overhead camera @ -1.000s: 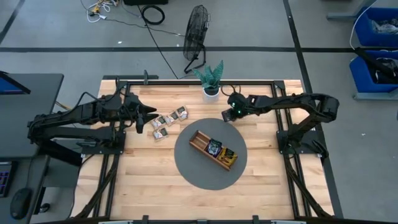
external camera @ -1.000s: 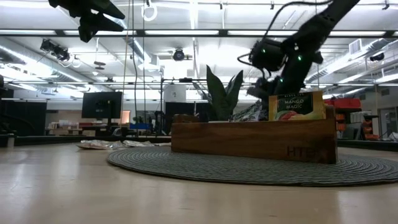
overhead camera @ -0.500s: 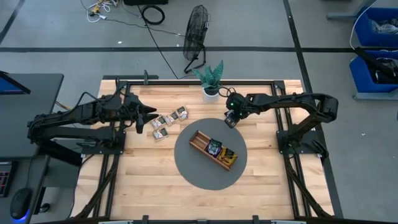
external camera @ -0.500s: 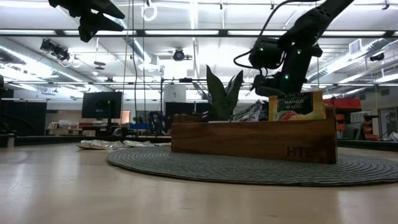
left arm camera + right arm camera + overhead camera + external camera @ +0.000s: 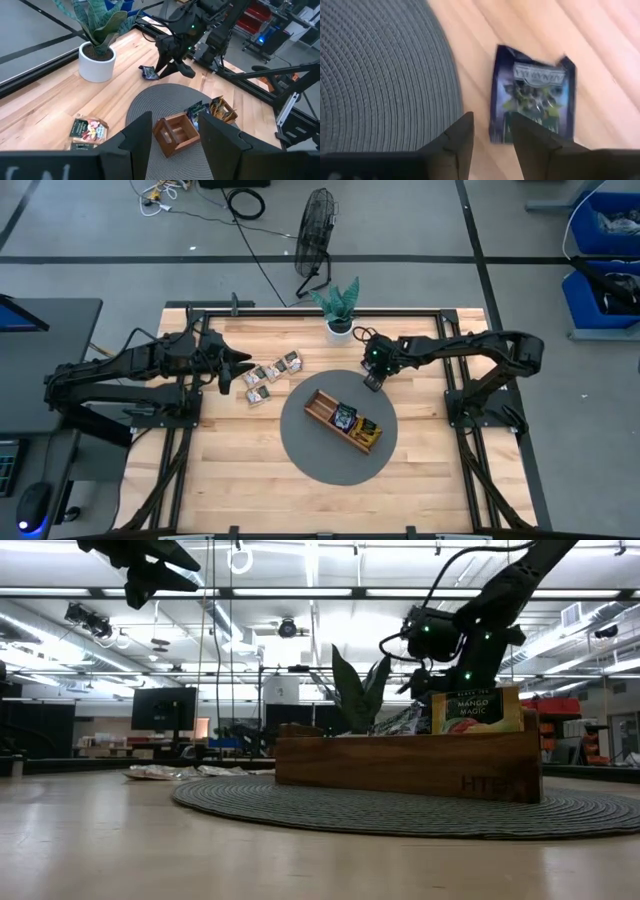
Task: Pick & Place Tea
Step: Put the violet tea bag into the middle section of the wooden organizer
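The right gripper point(image 5: 373, 381) hangs at the mat's point(image 5: 310, 448) 1 o'clock edge, fingers point(image 5: 455, 142) narrowly parted over a navy sachet point(image 5: 532, 95) lying on the table point(image 5: 230, 470). The left gripper point(image 5: 243, 364) waits, partly open, beside loose sachets point(image 5: 268, 375) at 10 o'clock. 2 sachets point(image 5: 355, 424) stand in the tray point(image 5: 322, 405).

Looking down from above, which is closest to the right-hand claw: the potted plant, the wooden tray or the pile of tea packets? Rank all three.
From the right gripper:
1. Wooden tray, on the round mat, toward the table's front.
2. Potted plant, at the back edge; nearly as close, hard to separate.
3. Tea packets, far across, by the left gripper.
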`<action>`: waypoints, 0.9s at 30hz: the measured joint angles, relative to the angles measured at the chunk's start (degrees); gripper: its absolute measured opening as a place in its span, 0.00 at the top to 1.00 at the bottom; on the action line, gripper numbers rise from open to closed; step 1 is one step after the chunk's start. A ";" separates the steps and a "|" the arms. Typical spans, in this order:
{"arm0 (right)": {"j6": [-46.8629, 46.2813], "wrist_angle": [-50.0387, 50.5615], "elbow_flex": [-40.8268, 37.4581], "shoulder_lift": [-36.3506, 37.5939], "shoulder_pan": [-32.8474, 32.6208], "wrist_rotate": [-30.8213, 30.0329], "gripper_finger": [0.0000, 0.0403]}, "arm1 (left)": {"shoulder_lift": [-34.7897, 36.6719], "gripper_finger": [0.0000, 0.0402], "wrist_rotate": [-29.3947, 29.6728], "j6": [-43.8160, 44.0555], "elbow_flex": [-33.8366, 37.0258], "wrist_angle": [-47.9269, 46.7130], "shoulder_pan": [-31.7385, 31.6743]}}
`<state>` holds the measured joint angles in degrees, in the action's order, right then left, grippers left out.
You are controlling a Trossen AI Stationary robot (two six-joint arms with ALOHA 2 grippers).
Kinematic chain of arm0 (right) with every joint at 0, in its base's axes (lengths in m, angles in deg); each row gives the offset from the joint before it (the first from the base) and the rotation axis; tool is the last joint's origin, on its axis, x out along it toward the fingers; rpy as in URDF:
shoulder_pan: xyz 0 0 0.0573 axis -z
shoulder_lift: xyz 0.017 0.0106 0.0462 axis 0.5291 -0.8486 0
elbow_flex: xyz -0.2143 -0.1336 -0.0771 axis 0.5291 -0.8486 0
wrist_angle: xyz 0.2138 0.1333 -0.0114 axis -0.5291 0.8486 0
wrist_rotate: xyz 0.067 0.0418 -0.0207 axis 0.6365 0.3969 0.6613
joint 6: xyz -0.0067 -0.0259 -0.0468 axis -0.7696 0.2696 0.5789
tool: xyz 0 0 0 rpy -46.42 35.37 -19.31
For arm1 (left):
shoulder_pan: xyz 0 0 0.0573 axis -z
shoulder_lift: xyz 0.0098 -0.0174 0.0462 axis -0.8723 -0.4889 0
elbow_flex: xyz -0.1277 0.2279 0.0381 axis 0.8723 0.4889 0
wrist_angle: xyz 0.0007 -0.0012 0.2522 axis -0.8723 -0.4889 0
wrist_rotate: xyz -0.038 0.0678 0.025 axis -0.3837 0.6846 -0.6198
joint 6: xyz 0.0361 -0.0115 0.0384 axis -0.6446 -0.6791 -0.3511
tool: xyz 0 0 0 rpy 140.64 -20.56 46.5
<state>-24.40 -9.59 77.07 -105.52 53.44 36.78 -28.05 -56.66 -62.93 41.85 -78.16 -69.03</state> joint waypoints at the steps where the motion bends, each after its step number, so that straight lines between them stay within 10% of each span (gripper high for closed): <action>1: 0.88 -0.76 0.00 -0.51 -0.02 0.03 0.66 | 0.00 0.59 -0.01 0.19 0.00 -0.22 0.00; 11: 1.54 -0.92 0.37 -7.30 -0.93 -0.55 0.67 | 0.00 0.59 0.00 3.95 0.00 -2.50 0.02; 20: 1.33 -0.48 0.17 -6.54 -0.94 -0.99 0.96 | -0.02 0.59 1.66 4.12 0.00 -2.48 -0.31; 27: -1.41 0.48 0.20 -5.88 -0.94 -1.83 0.99 | -0.22 0.59 1.77 4.36 0.00 -2.45 -0.31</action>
<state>-25.80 -9.11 77.27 -111.40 52.50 34.95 -28.27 -54.88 -58.57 41.85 -80.61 -69.33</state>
